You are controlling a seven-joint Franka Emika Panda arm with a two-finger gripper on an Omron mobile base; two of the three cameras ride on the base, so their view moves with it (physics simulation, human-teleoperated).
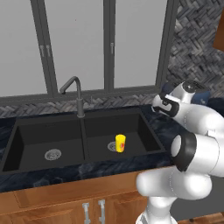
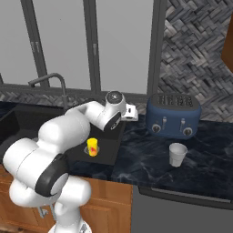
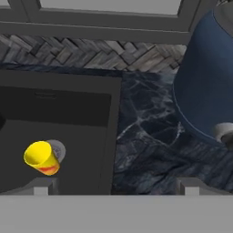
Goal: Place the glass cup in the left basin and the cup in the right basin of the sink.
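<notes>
The left base view sat behind the arm, looking forward and down across the sink (image 1: 83,131) toward the window (image 1: 105,43); the right base view looked from the other side, taking in the counter (image 2: 150,159) and the blue toaster (image 2: 174,114) farther right; both shared the right basin (image 1: 131,127) with the cup (image 1: 120,143) in it; the hand view rode much nearer, above the sink's right rim, angled down at that basin (image 3: 54,136), the cup (image 3: 42,158) and the toaster's side (image 3: 205,77).
</notes>
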